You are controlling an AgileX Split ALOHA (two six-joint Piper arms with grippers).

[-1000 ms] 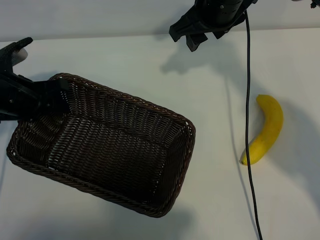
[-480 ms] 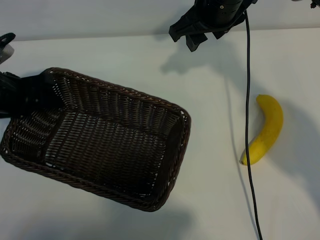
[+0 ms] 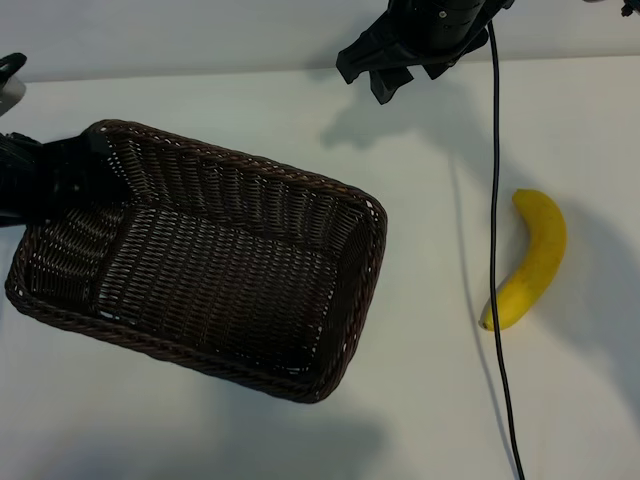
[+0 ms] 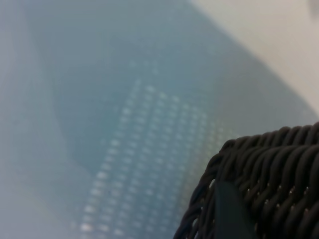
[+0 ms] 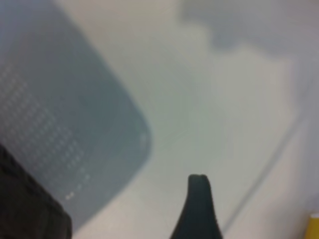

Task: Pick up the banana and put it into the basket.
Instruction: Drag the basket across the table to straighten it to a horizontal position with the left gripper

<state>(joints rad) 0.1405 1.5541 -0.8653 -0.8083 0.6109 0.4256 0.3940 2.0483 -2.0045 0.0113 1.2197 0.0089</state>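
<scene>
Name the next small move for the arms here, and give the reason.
Probably bring the right gripper down toward the curved yellow banana. The banana lies on the white table, apart from the dark brown woven wicker basket, whose corner the left gripper grips; the right gripper is open and empty.

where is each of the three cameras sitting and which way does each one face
Exterior view: above the table, looking steeply down on the basket and banana; left claw grips the basket's rim at the left edge, right claw hangs at the top.
Left wrist view: on the left arm, close against the basket's woven rim; one finger shows.
Right wrist view: on the right arm, facing down at the table; one finger shows.
Shared: the basket appears in all three; the banana's tip in the exterior and right wrist views.
</scene>
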